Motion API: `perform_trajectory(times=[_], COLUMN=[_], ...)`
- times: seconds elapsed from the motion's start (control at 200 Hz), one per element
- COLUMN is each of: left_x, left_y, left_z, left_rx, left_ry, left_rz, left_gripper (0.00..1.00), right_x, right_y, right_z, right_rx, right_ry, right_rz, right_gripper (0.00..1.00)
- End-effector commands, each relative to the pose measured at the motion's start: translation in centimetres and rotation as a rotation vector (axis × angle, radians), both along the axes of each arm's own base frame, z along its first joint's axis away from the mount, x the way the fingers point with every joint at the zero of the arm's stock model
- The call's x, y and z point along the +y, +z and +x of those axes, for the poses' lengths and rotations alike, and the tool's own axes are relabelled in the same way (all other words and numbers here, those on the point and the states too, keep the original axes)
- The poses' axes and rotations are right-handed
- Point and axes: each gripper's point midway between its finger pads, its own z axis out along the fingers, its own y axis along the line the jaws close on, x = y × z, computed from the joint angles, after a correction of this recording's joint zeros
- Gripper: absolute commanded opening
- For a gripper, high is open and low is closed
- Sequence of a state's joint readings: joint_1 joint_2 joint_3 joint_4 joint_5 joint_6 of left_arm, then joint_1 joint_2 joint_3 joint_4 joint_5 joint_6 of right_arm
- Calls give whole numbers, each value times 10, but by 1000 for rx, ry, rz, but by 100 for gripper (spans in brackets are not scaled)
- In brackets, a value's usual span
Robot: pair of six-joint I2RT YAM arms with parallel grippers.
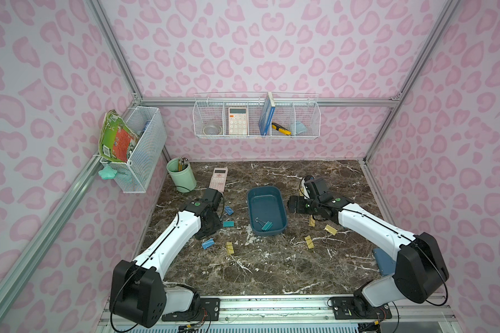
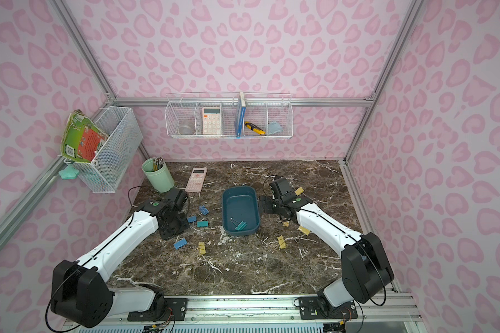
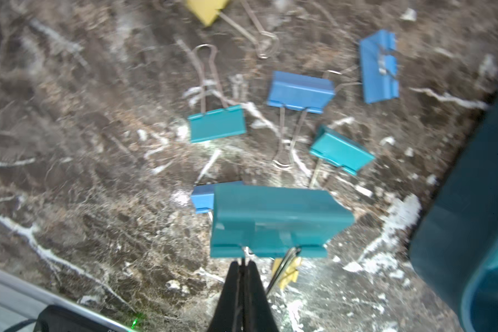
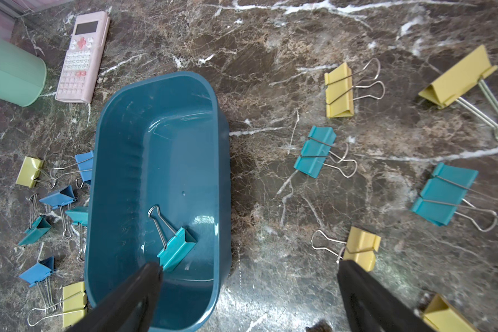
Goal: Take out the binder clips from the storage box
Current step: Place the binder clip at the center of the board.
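The dark teal storage box (image 1: 266, 203) (image 2: 238, 203) (image 4: 156, 161) sits mid-table with one teal binder clip (image 1: 266, 225) (image 4: 176, 250) lying in its near end. My left gripper (image 3: 243, 263) is shut on the wire handle of another teal binder clip (image 3: 279, 221), held above the table to the left of the box. In the left wrist view, blue and teal clips (image 3: 299, 92) lie below it. My right gripper (image 4: 249, 267) (image 1: 296, 206) is open and empty, held above the table just right of the box. Yellow clips (image 1: 329, 229) lie scattered right of the box.
A pink calculator (image 1: 218, 178) and a green pencil cup (image 1: 182, 174) stand at the back left. Part of a blue-grey case (image 1: 383, 261) shows under the right arm. White wire baskets (image 1: 256, 115) (image 1: 145, 150) hang on the walls. Loose clips (image 1: 208, 243) (image 1: 229, 248) lie near the left arm.
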State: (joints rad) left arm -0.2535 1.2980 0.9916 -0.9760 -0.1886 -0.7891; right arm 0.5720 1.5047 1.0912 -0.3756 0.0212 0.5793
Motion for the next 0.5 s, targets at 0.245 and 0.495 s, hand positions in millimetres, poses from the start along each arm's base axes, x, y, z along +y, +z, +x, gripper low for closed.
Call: perform_trajectory(times=[0.245, 0.495], left_x=[64, 73], left_y=[-32, -71], left_z=[-32, -19], left_rx=[91, 197], left_ry=[348, 391], left_rz=[-3, -37], left_gripper=[0, 0], right_x=[2, -7], right_y=[7, 8], right_z=[0, -7], right_rx=[-25, -30], right_ry=[3, -21], right_rz=[1, -12], right_gripper=[99, 99])
